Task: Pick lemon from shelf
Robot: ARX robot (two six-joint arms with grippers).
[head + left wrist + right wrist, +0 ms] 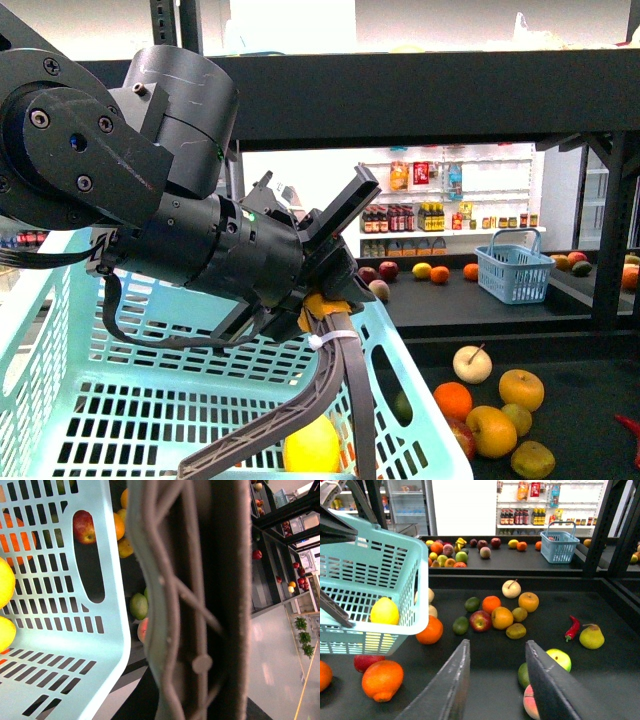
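Lemon (pixel 312 445) lies in the turquoise basket (pixel 150 360) beneath the closed left hand (pixel 278 468), whose fingers (pixel 357 410) may snag the rim.

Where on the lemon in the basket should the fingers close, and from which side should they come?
Grip the lemon across its narrower middle, coming straight down through the open top of the basket. It lies low inside, close to the slotted walls, so a sideways approach looks blocked. Its oval shape would likely slip if pinched end to end.
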